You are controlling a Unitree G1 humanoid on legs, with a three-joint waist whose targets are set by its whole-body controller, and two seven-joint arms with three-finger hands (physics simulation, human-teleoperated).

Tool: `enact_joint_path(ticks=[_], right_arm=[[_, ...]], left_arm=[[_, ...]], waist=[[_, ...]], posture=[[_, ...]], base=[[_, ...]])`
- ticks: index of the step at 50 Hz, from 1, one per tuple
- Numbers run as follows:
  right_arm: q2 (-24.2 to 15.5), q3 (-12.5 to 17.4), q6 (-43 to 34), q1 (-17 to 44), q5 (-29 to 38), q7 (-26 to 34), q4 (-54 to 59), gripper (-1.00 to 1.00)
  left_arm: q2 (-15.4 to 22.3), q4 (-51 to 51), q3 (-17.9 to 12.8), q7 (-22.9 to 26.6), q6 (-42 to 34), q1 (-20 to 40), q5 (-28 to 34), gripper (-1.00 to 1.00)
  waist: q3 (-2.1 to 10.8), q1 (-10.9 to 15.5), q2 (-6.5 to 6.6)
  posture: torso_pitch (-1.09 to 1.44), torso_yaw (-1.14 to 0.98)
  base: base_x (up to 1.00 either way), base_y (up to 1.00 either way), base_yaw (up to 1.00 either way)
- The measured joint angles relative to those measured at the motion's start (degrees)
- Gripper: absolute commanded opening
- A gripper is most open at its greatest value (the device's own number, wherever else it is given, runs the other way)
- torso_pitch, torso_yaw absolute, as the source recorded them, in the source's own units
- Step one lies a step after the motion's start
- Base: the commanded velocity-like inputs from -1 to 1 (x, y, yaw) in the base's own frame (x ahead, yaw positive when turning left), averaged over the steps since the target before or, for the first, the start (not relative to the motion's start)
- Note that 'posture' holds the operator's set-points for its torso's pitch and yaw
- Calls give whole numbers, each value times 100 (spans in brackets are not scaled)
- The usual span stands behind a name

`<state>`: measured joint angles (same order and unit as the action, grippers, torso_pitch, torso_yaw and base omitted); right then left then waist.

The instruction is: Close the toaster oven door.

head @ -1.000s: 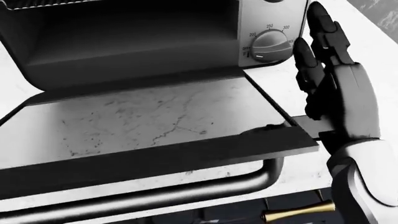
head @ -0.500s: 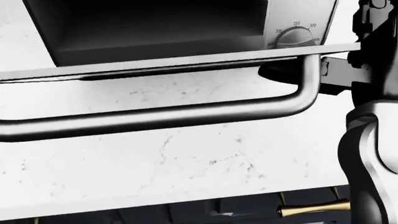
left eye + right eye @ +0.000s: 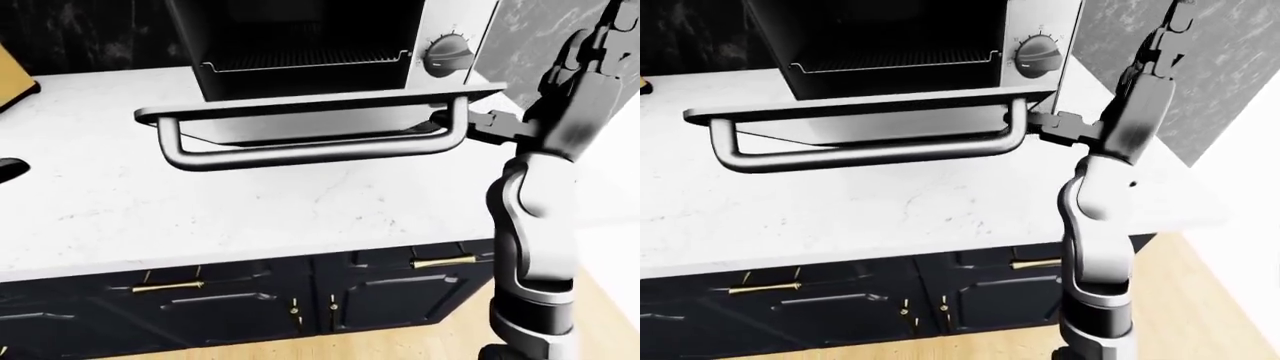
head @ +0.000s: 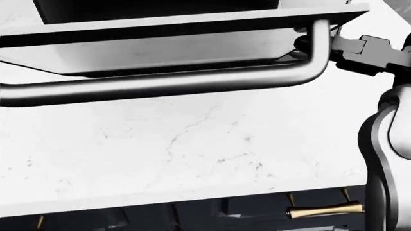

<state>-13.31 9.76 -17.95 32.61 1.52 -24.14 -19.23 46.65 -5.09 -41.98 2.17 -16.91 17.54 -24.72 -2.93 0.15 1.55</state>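
Steel door: silver toaster oven door (image 3: 300, 105) tilted steeply upward — half-raised
Hand: my right hand (image 3: 1065, 126) under door's corner, lifting — finger spread unclear

The robot's right arm (image 3: 1095, 225), at about four o'clock in the right-eye view, is built from smooth, rounded segments in glossy silver-grey and white. Dark bands mark the joints between segments. A small dark round dot, like a screw or port, sits on the pale rounded joint near the middle of the arm. The forearm is a darker grey block with flat sides. The right hand (image 3: 575, 67), at two o'clock in the left-eye view, has black, blocky, jointed fingers (image 3: 600, 30).
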Motion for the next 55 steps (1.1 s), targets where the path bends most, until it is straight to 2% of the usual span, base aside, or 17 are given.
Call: enact_joint_path(ticks=[6,16,21,29,55], right_arm=[[87,-17,-97,-20,436,-76,126,100],[524,-428,-147,-38,510,687,237,100],[599,-452,1,261,473,890,659,100],[634,-508,-23,559,518,832,893,100],[581,-480,309,986,523,662,1590,100]], left_arm=[[11,13,-21,-4,-5,-15,-10,100],[-8,-1,-27,15,21,-39,-4,100],[2,-10,-54,7,15,-47,-3,100],[20,29,-47,23,26,-41,-18,100],[-80,211,-101,39,-31,-163,-20,100]], waist=[[2,-6,18],[13,-51,82],[8,-97,124],[-15,-106,167],[-34,-134,166]], posture=[[0,0],[0,0],[0,0],[0,0],[0,0]], base=[[0,0,0],[0,0,0],[0,0,0],[0,0,0],[0,0,0]])
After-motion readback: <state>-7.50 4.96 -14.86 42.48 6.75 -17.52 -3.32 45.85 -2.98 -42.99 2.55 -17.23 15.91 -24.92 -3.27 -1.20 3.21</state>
